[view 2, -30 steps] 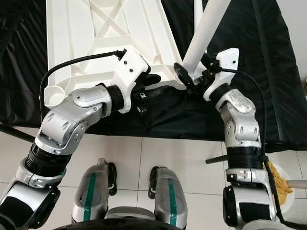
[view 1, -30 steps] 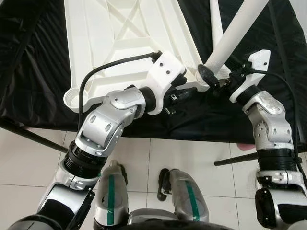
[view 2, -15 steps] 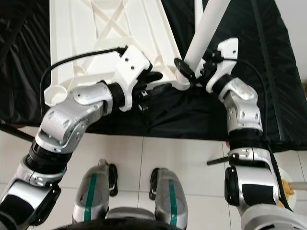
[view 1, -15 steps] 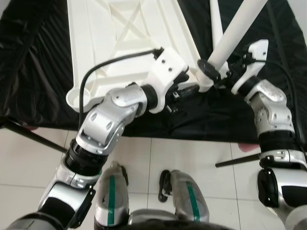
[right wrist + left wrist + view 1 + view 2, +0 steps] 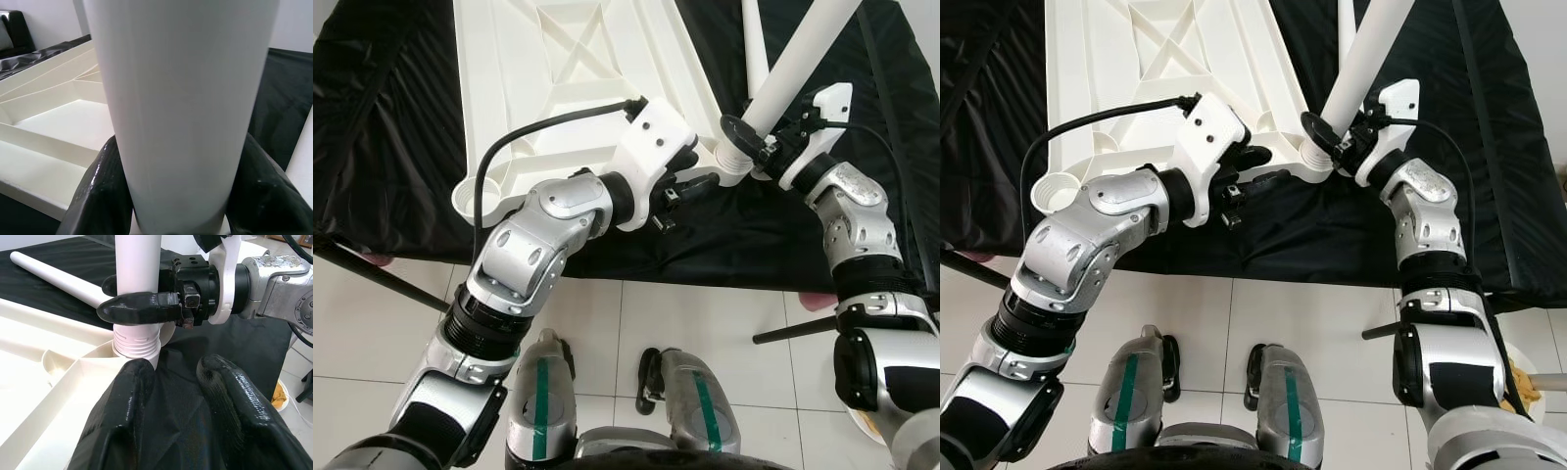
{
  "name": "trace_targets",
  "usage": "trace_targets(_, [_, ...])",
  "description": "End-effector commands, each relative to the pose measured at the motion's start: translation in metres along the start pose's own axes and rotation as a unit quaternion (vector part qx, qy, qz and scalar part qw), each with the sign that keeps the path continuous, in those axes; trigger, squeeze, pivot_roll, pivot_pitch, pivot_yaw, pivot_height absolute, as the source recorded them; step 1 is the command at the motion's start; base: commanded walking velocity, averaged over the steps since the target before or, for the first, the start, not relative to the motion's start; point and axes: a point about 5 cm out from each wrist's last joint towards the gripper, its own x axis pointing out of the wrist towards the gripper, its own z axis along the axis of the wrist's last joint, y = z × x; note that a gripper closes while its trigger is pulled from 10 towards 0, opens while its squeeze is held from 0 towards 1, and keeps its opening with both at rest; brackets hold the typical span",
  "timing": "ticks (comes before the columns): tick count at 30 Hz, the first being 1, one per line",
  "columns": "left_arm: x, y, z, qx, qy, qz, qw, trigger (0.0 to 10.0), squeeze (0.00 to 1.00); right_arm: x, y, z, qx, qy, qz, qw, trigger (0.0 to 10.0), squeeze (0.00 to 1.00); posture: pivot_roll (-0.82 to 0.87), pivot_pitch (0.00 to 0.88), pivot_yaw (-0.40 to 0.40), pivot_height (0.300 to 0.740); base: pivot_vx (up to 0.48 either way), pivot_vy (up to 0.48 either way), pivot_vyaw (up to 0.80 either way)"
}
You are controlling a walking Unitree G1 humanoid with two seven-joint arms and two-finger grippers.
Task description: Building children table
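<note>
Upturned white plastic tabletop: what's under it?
The upturned white plastic tabletop lies on a crinkled black cloth that spreads past its edges. Whatever carries the cloth is covered. The right gripper holds a white tubular leg at its corner socket.

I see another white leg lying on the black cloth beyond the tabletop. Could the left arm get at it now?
Probably not easily: the spare leg lies beyond the upright leg the right end effector grips.
</note>
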Motion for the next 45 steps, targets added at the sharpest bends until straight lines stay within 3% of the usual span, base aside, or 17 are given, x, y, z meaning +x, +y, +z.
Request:
trace_targets(1, [-0.001, -0.002, 0.003, 0.007, -0.001, 0.005, 1.000, 10.0, 0.00, -0.003, -0.001, -0.006, 0.015, 0.005, -0.008, 1.000, 0.0, 0.00, 0.07, 0.043, -0.028, 0.740, 0.000, 0.000, 0.00])
trace_targets(2, [-0.001, -0.002, 0.003, 0.007, -0.001, 0.005, 1.000, 10.0, 0.00, -0.003, -0.001, -0.006, 0.015, 0.005, -0.008, 1.000, 0.0, 0.00, 0.07, 0.043, -0.028, 0.740, 0.000, 0.000, 0.00])
trace_targets(3, [-0.001, -0.002, 0.003, 0.006, -0.002, 0.005, 1.000, 10.0, 0.00, -0.004, 0.000, -0.005, 0.018, -0.001, -0.014, 1.000, 1.1, 0.00, 0.07, 0.047, -0.032, 0.740, 0.000, 0.000, 0.00])
trace_targets(5, [-0.001, -0.002, 0.003, 0.006, -0.002, 0.005, 1.000, 10.0, 0.00, -0.004, 0.000, -0.005, 0.018, -0.001, -0.014, 1.000, 1.1, 0.00, 0.07, 0.047, -0.032, 0.740, 0.000, 0.000, 0.00])
trace_targets(6, [-0.001, -0.003, 0.003, 0.005, -0.003, 0.005, 1.000, 10.0, 0.00, -0.004, 0.004, -0.004, 0.024, -0.010, -0.028, 0.999, 10.0, 0.00, 0.06, 0.050, -0.040, 0.740, 0.000, 0.000, 0.00])
trace_targets(9, [0.000, -0.004, 0.003, 0.004, -0.004, 0.004, 1.000, 10.0, 0.00, -0.004, 0.007, -0.004, 0.027, -0.019, -0.047, 0.998, 10.0, 0.00, 0.06, 0.048, -0.045, 0.740, 0.000, 0.000, 0.00])
trace_targets(14, [0.000, -0.007, 0.002, 0.000, -0.004, 0.001, 1.000, 10.0, 0.00, -0.003, 0.018, -0.003, 0.034, -0.034, -0.133, 0.990, 10.0, 0.00, 0.07, 0.048, -0.049, 0.740, 0.000, 0.000, 0.00])
trace_targets(22, [0.000, -0.008, 0.001, -0.001, -0.003, 0.000, 1.000, 10.0, 0.00, -0.001, 0.025, 0.000, 0.046, -0.047, -0.189, 0.980, 10.0, 0.00, 0.06, 0.042, -0.053, 0.740, 0.000, 0.000, 0.00])
trace_targets(24, [0.000, -0.008, 0.001, -0.001, -0.003, -0.001, 1.000, 10.0, 0.00, 0.002, 0.034, 0.001, 0.058, -0.048, -0.251, 0.965, 10.0, 0.00, 0.06, 0.034, -0.055, 0.740, 0.000, 0.000, 0.00])
trace_targets(26, [0.000, -0.008, 0.001, -0.001, -0.003, -0.002, 1.000, 10.0, 0.00, 0.002, 0.036, 0.002, 0.061, -0.048, -0.276, 0.958, 10.0, 0.00, 0.06, 0.034, -0.055, 0.740, 0.000, 0.000, 0.00])
trace_targets(28, [0.001, -0.009, 0.001, -0.002, -0.004, -0.004, 1.000, 10.0, 0.00, 0.002, 0.042, 0.001, 0.046, -0.046, -0.325, 0.944, 10.0, 0.00, 0.06, 0.029, -0.053, 0.740, 0.000, 0.000, 0.00])
trace_targets(29, [0.001, -0.009, 0.001, -0.002, -0.004, -0.004, 1.000, 10.0, 0.00, 0.002, 0.042, 0.001, 0.046, -0.046, -0.325, 0.944, 10.0, 0.00, 0.06, 0.029, -0.053, 0.740, 0.000, 0.000, 0.00])
trace_targets(34, [0.002, -0.010, 0.000, -0.004, -0.004, -0.008, 1.000, 10.0, 0.00, 0.001, 0.055, -0.005, 0.056, -0.029, -0.395, 0.917, 10.0, 0.00, 0.05, 0.018, -0.049, 0.740, 0.000, 0.000, 0.00])
trace_targets(36, [0.002, -0.009, 0.000, -0.003, -0.004, -0.009, 1.000, 10.0, 0.00, 0.006, 0.065, -0.004, 0.060, -0.029, -0.387, 0.920, 10.0, 0.00, 0.05, 0.014, -0.047, 0.740, 0.000, 0.000, 0.00])
trace_targets(45, [0.003, -0.009, 0.000, -0.001, -0.004, -0.010, 1.000, 10.0, 0.00, 0.005, 0.063, -0.003, 0.062, -0.029, -0.387, 0.920, 10.0, 0.00, 0.05, 0.006, -0.050, 0.740, 0.000, 0.000, 0.00])
